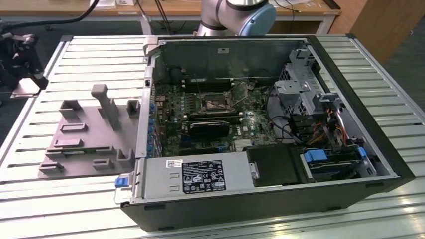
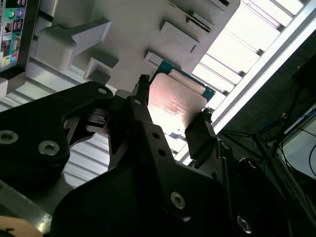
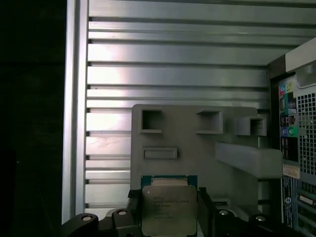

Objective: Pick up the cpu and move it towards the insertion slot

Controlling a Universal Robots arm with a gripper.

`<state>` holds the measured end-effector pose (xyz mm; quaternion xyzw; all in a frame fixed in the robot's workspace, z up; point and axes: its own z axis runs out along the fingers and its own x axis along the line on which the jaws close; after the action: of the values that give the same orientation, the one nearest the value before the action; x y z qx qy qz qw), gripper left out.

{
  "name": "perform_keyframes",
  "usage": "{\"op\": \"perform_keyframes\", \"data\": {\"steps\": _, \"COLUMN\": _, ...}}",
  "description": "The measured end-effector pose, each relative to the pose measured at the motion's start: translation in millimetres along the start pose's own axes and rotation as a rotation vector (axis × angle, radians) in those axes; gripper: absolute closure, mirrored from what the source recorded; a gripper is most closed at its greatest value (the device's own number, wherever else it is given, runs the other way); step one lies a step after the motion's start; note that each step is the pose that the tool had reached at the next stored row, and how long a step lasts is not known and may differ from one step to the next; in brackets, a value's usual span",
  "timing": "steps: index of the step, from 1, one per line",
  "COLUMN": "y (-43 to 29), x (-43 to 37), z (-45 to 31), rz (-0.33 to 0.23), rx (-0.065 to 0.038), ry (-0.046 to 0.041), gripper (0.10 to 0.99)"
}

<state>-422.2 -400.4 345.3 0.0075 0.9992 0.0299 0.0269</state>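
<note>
Cpu, silvery square on a green rim, sits clamped between the fingers

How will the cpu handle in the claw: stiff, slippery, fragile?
Probably stiff: the cpu is a thin, flat, metal-topped plate. Its shiny top reflects light, so the claw flanking its edges may slip. Likely light, being thin.

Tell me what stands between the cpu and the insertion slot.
The gripper holds the cpu at the grey fixture, outside the computer case. The case's metal side wall rises between the fixture and the insertion slot. The case is open on top, and nothing visible covers the slot.
</note>
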Motion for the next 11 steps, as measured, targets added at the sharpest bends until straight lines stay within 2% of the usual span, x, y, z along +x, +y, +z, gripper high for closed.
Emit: {"op": "perform_keyframes", "data": {"steps": 11, "y": 1.9, "x": -1.7, "z": -31.4, "rz": 0.0, "rx": 0.002, "ry": 0.0001, "gripper": 0.549}}
